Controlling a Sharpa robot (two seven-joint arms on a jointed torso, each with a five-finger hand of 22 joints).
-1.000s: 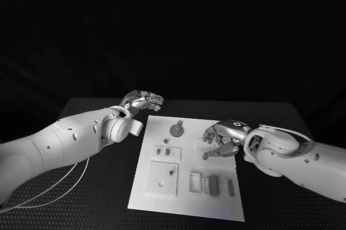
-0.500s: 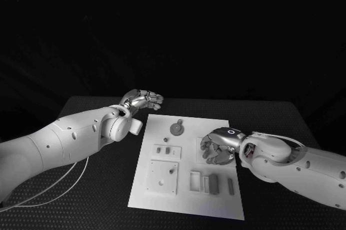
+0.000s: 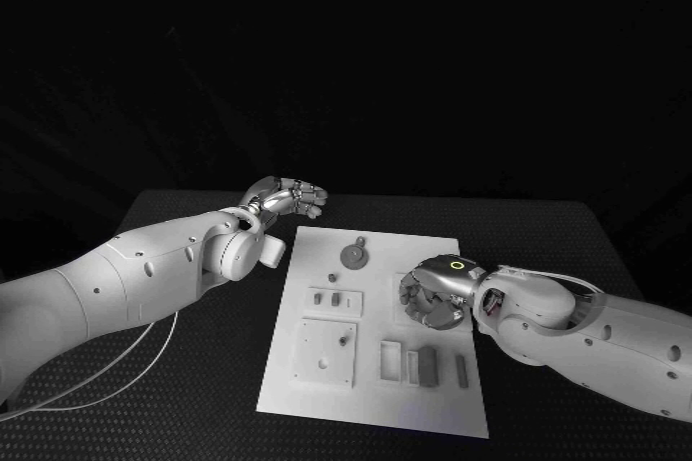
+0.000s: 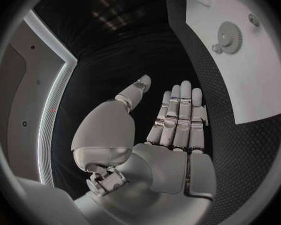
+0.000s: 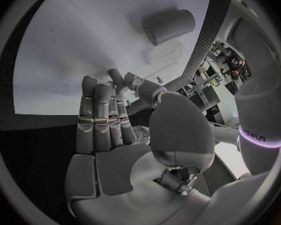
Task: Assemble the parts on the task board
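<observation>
Both hands empty — left hand (image 3: pixel 287 199) beside the task board (image 3: pixel 378 390), fingers (image 4: pixel 178 110) straight; right hand (image 3: pixel 434 293) over it, fingers curled.

- The black counter (image 3: pixel 562 241) has a bumpy top.
- The white task board (image 3: pixel 440 406) lies flat in the middle, its long side running from 12 to 6 o'clock.
- Thin white cables (image 3: pixel 108 376) lie at 8 o'clock.

The task board (image 3: pixel 378 381) is lying mid-table (image 3: pixel 173 381); the left hand (image 3: pixel 289 198) is hovering behind its far-left corner, the right hand (image 3: pixel 433 293) over its right side.
</observation>
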